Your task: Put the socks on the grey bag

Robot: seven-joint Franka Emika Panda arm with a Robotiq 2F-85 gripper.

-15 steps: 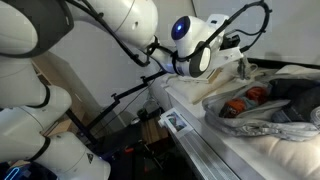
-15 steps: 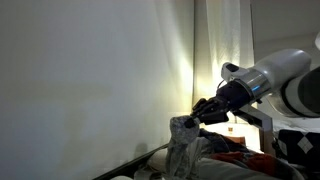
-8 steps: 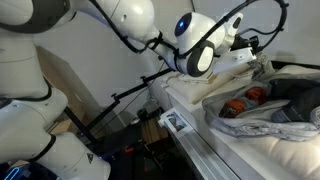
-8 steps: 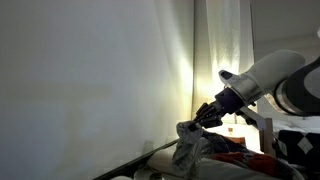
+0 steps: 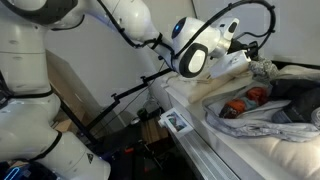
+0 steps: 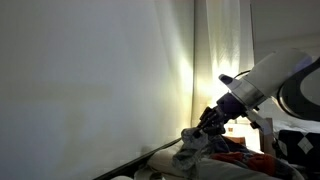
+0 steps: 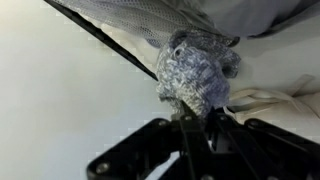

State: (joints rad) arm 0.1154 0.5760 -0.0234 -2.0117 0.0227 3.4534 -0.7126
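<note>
Two socks show in an exterior view. One speckled grey sock is clamped in the end effector and held above the table. One orange-red sock lies on the grey bag. Another orange-red patch sits just beside it; whether that is a further sock cannot be told. The one bag lies crumpled on the table, close to the near long edge, with one dark piece of fabric at its far side. The grey sock hangs at the bag's upper edge. One white arm reaches in from the upper left. Below the table edge stand one black stand and one cardboard box, so the open room lies left of the bag.

In an exterior view, the end effector pinches the grey sock, which droops below the jaws. One pale wall fills the left and one curtain hangs behind; the air left of the sock is open. One strip of orange-red shows low at the right.

In the wrist view, the grey sock bunches at the tips of the end effector, jaws clenched on it. Thin grey bag fabric crosses the top, and one cream cloth lies at the right.
</note>
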